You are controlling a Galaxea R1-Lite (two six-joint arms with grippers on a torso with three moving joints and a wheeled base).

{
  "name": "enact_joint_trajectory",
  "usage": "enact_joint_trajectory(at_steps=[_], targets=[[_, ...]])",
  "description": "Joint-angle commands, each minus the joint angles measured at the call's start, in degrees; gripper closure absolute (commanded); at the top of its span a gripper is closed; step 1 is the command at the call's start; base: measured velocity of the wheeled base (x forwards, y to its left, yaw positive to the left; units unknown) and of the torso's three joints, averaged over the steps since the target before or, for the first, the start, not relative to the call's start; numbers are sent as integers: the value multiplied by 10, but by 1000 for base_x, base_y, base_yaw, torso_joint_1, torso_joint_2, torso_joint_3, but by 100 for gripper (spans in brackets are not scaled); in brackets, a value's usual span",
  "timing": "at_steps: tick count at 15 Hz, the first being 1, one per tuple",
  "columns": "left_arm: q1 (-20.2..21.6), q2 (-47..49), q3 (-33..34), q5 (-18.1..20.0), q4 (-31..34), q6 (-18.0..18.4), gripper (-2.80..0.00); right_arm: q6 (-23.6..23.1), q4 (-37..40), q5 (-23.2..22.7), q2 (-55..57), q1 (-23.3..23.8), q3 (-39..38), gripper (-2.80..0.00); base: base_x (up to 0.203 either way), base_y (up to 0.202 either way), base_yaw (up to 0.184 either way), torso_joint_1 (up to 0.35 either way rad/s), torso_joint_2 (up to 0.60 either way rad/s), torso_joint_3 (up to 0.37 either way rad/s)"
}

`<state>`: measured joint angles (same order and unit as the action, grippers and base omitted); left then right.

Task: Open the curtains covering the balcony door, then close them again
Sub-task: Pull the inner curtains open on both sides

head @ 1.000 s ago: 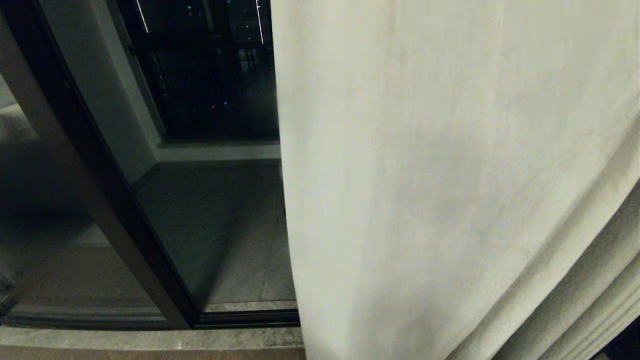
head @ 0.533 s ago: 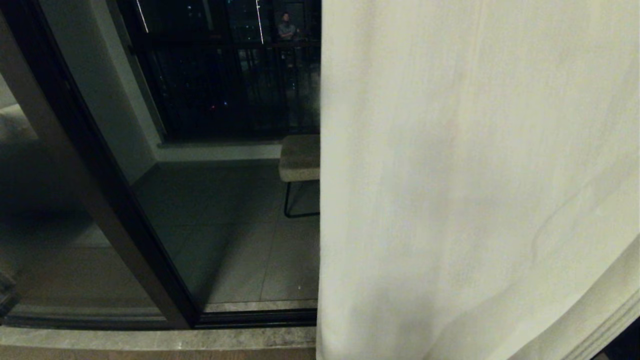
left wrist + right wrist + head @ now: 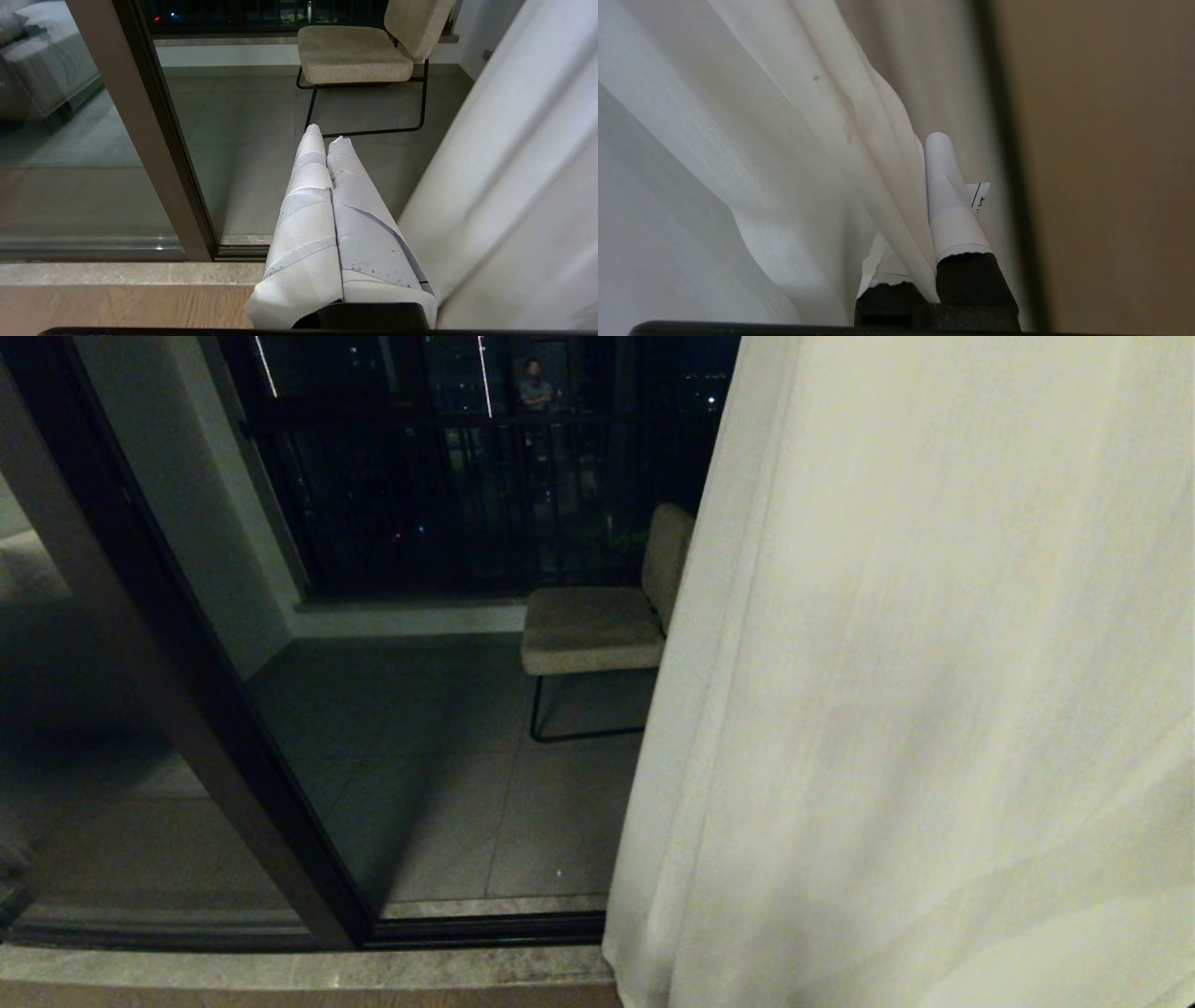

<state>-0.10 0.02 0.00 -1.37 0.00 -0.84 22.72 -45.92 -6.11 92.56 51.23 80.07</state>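
Now one curtain (image 3: 915, 691) pinched in my right gripper (image 3: 924, 186), one glass door (image 3: 439, 709), one chair (image 3: 597, 625) outside, my left gripper (image 3: 327, 140) closed, empty.

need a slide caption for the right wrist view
Right gripper shut on a fold of the cream curtain, its paper-wrapped fingers pinching the fabric beside a dark vertical frame.
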Motion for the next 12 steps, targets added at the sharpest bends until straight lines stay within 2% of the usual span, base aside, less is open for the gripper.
enact_joint_trajectory(at_steps=[1, 9, 12], targets=[[0, 0, 0, 0, 0, 0, 0, 13, -2, 0, 28, 32, 18, 0, 0, 0, 0, 0, 0, 0], [0, 0, 0, 0, 0, 0, 0, 20, -5, -1, 65, 89, 46, 0, 0, 0, 0, 0, 0, 0], [0, 0, 0, 0, 0, 0, 0, 28, -34, -13, 74, 105, 51, 0, 0, 0, 0, 0, 0, 0]])
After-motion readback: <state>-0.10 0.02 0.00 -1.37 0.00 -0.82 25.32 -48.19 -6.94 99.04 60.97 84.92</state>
